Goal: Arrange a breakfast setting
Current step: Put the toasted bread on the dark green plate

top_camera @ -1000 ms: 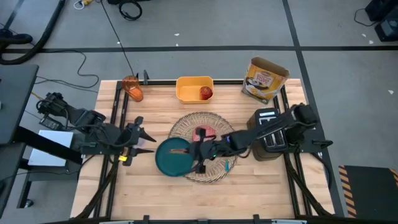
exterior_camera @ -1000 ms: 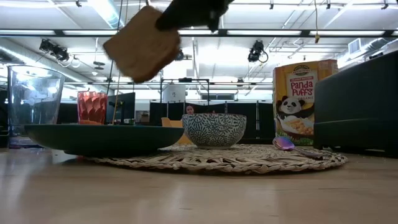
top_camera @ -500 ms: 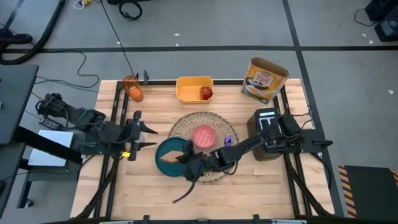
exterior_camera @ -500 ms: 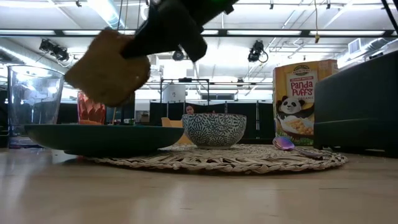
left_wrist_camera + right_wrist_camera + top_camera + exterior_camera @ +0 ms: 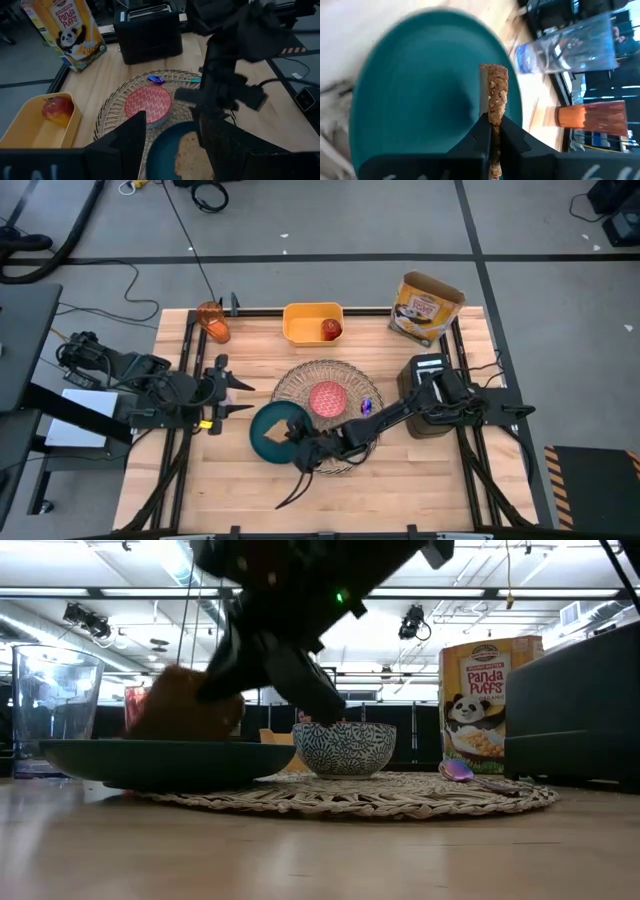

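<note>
Over the teal plate (image 5: 272,432), at the left edge of the woven placemat (image 5: 345,388), the right gripper (image 5: 298,448) pinches the toast slice (image 5: 493,95) by its edge, low above the plate. Just right, the pink bowl (image 5: 327,398) sits mid-mat. Bare table (image 5: 420,480) lies nearer. Left of the plate, the left gripper (image 5: 233,396) waits, its 2 fingers spread.

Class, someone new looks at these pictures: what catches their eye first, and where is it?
The right gripper presses a toast slice edge-on between its jaws, low over the teal plate at the woven placemat's left edge. The pink bowl sits mid-mat. The left gripper waits open, left of the plate.
</note>
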